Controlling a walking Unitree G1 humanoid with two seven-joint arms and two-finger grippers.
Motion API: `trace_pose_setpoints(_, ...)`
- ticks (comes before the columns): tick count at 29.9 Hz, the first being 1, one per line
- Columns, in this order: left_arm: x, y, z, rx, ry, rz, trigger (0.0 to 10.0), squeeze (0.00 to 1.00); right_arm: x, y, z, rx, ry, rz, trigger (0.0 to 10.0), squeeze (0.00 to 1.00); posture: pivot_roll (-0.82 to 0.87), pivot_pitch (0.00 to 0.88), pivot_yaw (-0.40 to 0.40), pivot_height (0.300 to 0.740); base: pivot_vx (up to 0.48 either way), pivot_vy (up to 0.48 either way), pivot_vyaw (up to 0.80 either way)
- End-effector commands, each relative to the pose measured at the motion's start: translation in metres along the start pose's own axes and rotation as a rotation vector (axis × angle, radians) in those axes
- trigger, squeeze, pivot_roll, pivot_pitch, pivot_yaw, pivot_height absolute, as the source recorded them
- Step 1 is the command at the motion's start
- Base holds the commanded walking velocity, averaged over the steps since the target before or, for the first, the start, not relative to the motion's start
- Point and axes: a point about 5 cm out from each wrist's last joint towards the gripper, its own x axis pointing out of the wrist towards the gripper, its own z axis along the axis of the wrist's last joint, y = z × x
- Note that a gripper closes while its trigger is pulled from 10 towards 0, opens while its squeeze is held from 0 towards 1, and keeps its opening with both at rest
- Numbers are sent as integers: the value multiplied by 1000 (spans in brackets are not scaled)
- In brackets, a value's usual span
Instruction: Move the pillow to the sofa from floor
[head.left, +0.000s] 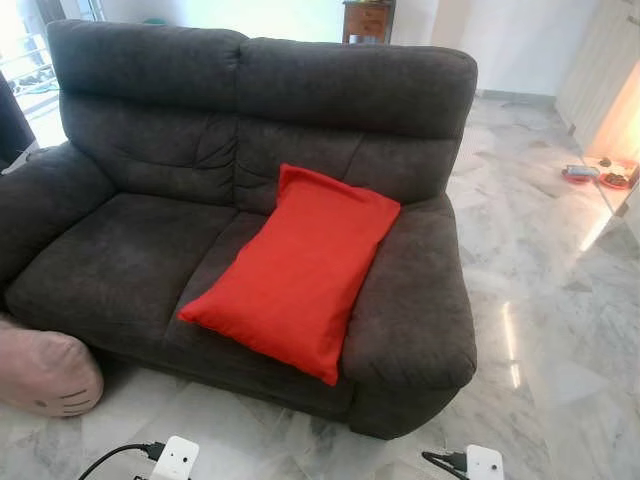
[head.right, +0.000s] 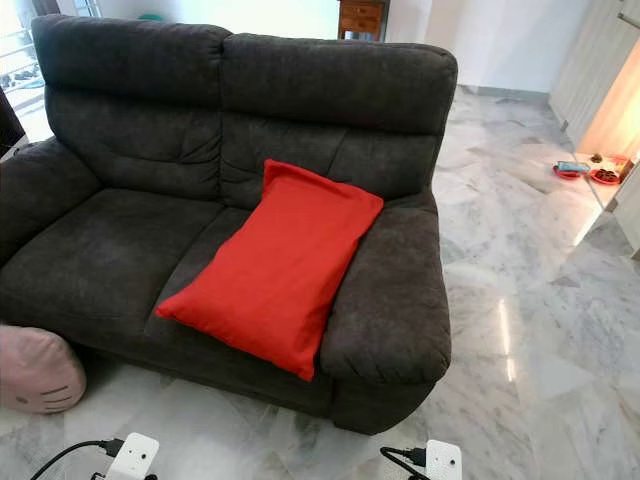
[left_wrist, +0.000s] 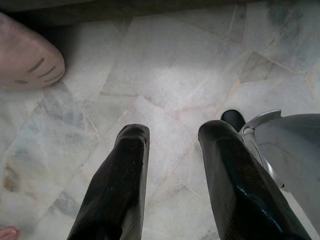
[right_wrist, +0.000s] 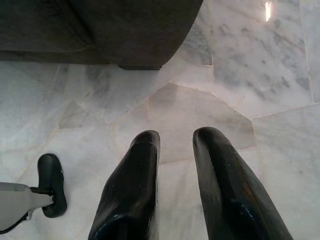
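I see the red pillow (head.left: 297, 268) lying tilted on the sofa (head.left: 130, 250), against its right armrest. Both my left gripper (left_wrist: 172, 150) and right gripper (right_wrist: 176, 145) hang over the floor (right_wrist: 200, 105), fingers slightly apart and empty.

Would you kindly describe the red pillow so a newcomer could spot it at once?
Find the dark grey fabric two-seat sofa on the marble floor. On its right seat, tilted against the right armrest, lies the rectangular red pillow, the largest bright red item, unlike the pale pink cushion on the floor.

A home living room: a dark grey two-seat sofa (head.left: 200, 200) on marble floor (head.left: 540, 300), wooden cabinet (head.left: 367, 20) behind the sofa.
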Motion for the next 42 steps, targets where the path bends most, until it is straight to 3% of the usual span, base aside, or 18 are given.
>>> trace_pose_setpoints(1, -1, -1, -3, -7, 16, -2, 10000, 0, 1, 2, 8, 2, -31, 12, 10000, 0, 130, 0, -44, 740, 0, 0, 0)
trace_pose_setpoints(11, 0, 0, -3, -16, 22, 6, 10000, 0, 2, 3, 10, 2, -27, 20, 10000, 0, 132, 0, -47, 740, 0, 0, 0)
trace_pose_setpoints(29, 1, -2, 1, -34, 18, 6, 10000, 0, 3, 0, 12, 9, -9, 23, 10000, 0, 128, 15, -52, 740, 0, 315, 0)
trace_pose_setpoints(42, 1, -2, 2, -41, 21, 9, 10000, 0, 3, 19, 3, 9, 14, 43, 10000, 0, 127, 19, -56, 740, 0, 324, 0)
